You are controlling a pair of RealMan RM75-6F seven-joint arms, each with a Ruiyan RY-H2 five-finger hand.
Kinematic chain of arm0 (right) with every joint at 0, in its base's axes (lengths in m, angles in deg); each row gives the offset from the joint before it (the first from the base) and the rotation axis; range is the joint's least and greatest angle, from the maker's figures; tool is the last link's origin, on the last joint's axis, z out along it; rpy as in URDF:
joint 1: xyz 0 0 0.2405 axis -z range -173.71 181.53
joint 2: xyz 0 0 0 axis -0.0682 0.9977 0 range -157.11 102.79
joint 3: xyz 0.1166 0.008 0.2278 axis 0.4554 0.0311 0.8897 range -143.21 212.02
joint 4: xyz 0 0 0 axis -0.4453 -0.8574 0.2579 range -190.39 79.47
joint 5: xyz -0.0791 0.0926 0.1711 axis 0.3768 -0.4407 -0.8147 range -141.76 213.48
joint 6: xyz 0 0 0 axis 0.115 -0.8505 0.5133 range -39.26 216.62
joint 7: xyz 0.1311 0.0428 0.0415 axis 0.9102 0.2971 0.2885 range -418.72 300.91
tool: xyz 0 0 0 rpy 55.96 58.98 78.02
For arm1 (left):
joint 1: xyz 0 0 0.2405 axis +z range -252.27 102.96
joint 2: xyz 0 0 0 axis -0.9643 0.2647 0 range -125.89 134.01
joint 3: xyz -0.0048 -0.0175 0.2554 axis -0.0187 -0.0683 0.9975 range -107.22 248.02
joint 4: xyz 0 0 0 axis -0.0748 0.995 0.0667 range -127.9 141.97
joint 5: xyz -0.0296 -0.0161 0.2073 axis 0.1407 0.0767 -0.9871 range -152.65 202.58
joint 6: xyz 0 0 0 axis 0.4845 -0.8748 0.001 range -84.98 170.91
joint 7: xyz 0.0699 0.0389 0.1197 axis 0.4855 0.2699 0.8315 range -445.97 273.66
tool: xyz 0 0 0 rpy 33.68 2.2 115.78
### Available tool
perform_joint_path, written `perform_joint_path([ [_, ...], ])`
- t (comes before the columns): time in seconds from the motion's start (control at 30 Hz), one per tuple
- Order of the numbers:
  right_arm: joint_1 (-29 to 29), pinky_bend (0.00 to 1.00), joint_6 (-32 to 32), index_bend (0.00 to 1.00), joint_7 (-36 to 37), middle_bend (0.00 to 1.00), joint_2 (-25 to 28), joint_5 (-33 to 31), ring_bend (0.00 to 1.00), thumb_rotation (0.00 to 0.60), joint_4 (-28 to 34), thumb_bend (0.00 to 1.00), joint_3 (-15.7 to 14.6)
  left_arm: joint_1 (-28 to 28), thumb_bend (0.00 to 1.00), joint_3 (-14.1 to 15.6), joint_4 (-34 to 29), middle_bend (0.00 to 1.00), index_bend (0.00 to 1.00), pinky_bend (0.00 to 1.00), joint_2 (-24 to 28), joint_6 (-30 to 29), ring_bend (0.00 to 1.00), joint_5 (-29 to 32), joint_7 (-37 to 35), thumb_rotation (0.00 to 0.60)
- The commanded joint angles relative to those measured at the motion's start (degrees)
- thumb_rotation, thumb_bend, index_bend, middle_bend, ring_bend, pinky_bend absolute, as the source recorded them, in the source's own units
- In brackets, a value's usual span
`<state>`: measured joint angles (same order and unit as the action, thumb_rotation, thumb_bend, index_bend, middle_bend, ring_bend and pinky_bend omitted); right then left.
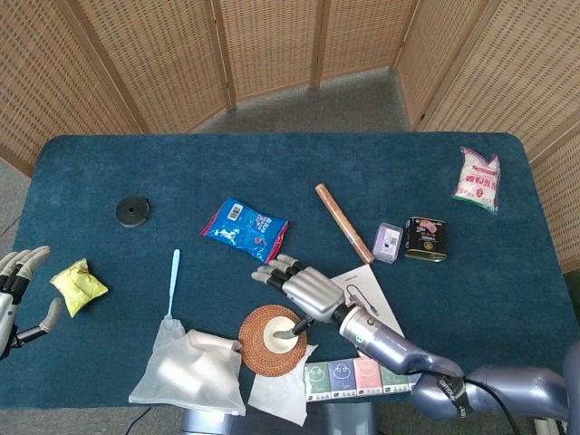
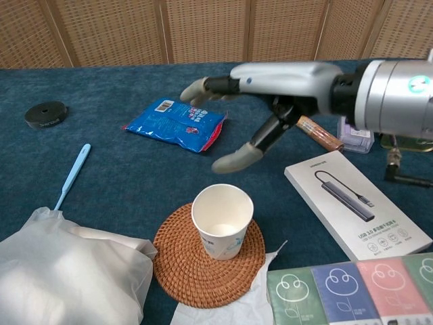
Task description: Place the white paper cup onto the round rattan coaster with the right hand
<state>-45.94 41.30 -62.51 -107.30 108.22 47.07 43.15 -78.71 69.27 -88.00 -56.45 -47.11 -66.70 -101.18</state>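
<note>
The white paper cup (image 2: 222,221) (image 1: 280,334) stands upright on the round rattan coaster (image 2: 186,268) (image 1: 255,349) near the table's front edge. My right hand (image 2: 274,86) (image 1: 305,289) hovers above and behind the cup with its fingers spread, touching nothing. At the far left edge, my left hand (image 1: 18,290) is open with fingers apart, beside a yellow wrapper (image 1: 78,284).
A white plastic bag (image 2: 64,271) lies left of the coaster, a tissue (image 2: 223,308) under its front edge. A white adapter box (image 2: 355,203) and card packs (image 2: 352,290) sit to the right. Behind are a blue snack packet (image 2: 177,122), brown stick (image 2: 318,132), blue spoon (image 2: 71,175), black disc (image 2: 45,113).
</note>
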Motion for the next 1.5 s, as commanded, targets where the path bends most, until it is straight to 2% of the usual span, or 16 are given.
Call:
perform_joint_path([
  [0.03, 2.1, 0.00, -2.5, 0.00, 3.8, 0.02, 2.1, -1.5, 0.00, 0.569, -1.5, 0.25, 1.8, 0.1, 0.48, 0.1, 0.2, 0.13, 0.09, 0.03, -0.2, 0.0, 0.12, 0.0, -0.1, 0.219],
  [0.1, 3.4, 0.00, -4.0, 0.00, 5.0, 0.02, 3.1, -2.0, 0.00, 0.598, -2.5, 0.29, 2.1, 0.0, 0.48, 0.1, 0.4, 0.13, 0.09, 0.03, -0.5, 0.1, 0.12, 0.0, 0.0, 0.222],
  [0.23, 6.0, 0.00, -6.9, 0.00, 4.3, 0.03, 4.4, -3.8, 0.00, 0.600, -4.0, 0.35, 1.8, -0.1, 0.48, 0.0, 0.5, 0.13, 0.10, 0.03, -0.9, 0.1, 0.12, 0.0, 0.2, 0.222],
  [0.57, 14.4, 0.00, -16.8, 0.00, -2.0, 0.03, 5.1, -8.2, 0.00, 0.600, -9.6, 0.38, -0.9, -0.7, 0.48, -0.4, 1.2, 0.13, 0.11, 0.03, -1.7, 1.0, 0.11, 0.3, 0.8, 0.225],
  [0.8, 20.6, 0.00, -21.7, 0.00, -0.1, 0.05, 6.4, -10.8, 0.00, 0.600, -11.7, 0.39, -1.3, -1.0, 0.48, -0.3, 1.0, 0.13, 0.12, 0.03, -2.3, 1.4, 0.10, 0.1, 1.8, 0.222],
  [0.9, 23.2, 0.00, -24.2, 0.01, 0.4, 0.05, 6.9, -10.5, 0.00, 0.600, -12.0, 0.39, -1.8, -0.8, 0.48, -0.1, 0.8, 0.13, 0.13, 0.03, -2.6, 1.4, 0.10, 0.4, 2.9, 0.222],
  [1.0, 25.5, 0.00, -26.5, 0.01, -3.0, 0.05, 7.7, -9.6, 0.00, 0.600, -12.1, 0.39, -3.6, -0.2, 0.48, 0.2, 0.4, 0.13, 0.13, 0.02, -2.5, 0.6, 0.09, 0.1, 4.4, 0.223],
  [1.17, 29.5, 0.00, -31.2, 0.01, -5.4, 0.05, 8.1, -8.6, 0.00, 0.600, -10.6, 0.39, -4.8, 1.2, 0.48, 0.7, 0.7, 0.13, 0.13, 0.01, -3.1, -1.1, 0.09, 0.0, 7.2, 0.224],
  [1.33, 32.6, 0.00, -34.0, 0.02, -5.0, 0.05, 8.7, -7.6, 0.00, 0.600, -10.0, 0.39, -4.9, 2.4, 0.48, 0.7, 0.9, 0.12, 0.13, 0.00, -3.8, -3.1, 0.08, -0.2, 9.6, 0.230],
  [1.5, 34.4, 0.00, -35.0, 0.02, -3.4, 0.05, 8.9, -6.7, 0.00, 0.600, -9.6, 0.39, -4.1, 2.9, 0.48, 0.4, 1.7, 0.12, 0.13, 0.00, -4.9, -3.5, 0.08, 0.4, 8.9, 0.224],
])
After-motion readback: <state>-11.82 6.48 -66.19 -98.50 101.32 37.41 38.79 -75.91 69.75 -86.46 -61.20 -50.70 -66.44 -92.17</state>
